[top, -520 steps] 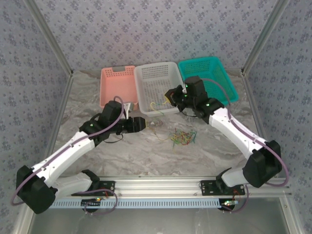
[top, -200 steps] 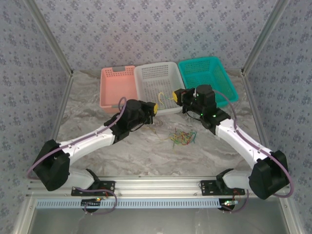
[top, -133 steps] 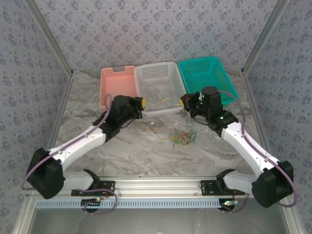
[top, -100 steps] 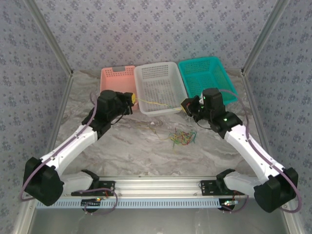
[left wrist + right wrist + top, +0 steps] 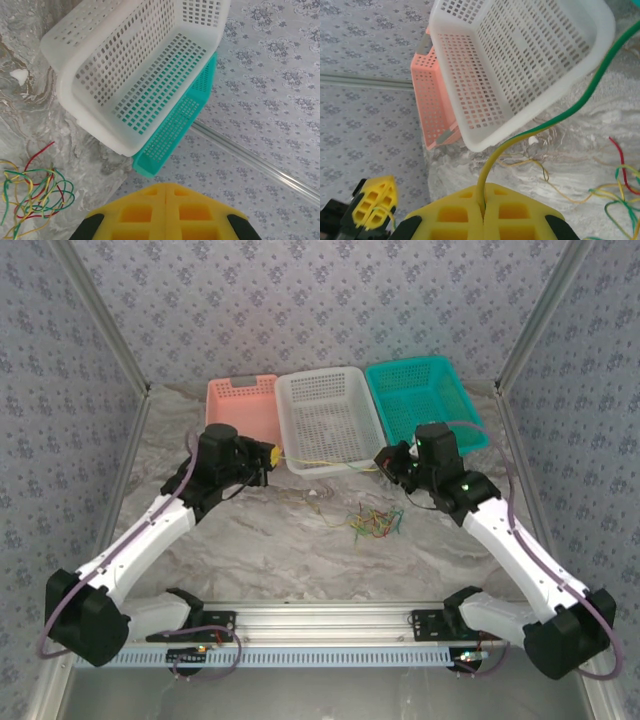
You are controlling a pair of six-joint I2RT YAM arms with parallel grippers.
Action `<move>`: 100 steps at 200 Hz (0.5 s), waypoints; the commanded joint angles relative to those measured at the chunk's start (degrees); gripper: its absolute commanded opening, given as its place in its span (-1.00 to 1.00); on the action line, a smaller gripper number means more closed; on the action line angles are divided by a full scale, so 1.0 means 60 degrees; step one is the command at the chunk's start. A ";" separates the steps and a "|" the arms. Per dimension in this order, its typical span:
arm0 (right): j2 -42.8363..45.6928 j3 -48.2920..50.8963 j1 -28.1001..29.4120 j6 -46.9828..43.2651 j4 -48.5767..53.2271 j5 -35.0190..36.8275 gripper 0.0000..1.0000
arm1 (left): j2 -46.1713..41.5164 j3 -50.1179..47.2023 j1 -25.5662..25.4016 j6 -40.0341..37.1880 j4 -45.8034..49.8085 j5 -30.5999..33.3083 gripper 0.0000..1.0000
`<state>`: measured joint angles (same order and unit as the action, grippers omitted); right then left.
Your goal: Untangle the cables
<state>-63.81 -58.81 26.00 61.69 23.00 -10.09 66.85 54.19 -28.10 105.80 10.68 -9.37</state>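
Left hand (image 5: 268, 454) was pinched shut on one end of a yellow-green cable (image 5: 325, 462) stretched across the front of the white basket (image 5: 318, 374) near the bench's far edge. Right hand (image 5: 384, 461) was clamped on the other end. The other cables (image 5: 374, 523) lay bunched mid-bench, below the right hand.

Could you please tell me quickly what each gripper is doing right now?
Left gripper: closed, pinching one end of the yellow-green cable.
Right gripper: closed on its other end.
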 commanded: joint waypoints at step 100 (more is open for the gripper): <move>-0.3517 -0.5833 -0.0656 -0.6090 0.3827 -0.2227 -1.00 | 0.2434 0.6365 -0.0232 -0.9655 0.4391 -0.1379 0.03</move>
<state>-81.01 -87.31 22.20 33.50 35.40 -18.24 73.87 79.77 -25.04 72.01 31.07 -12.53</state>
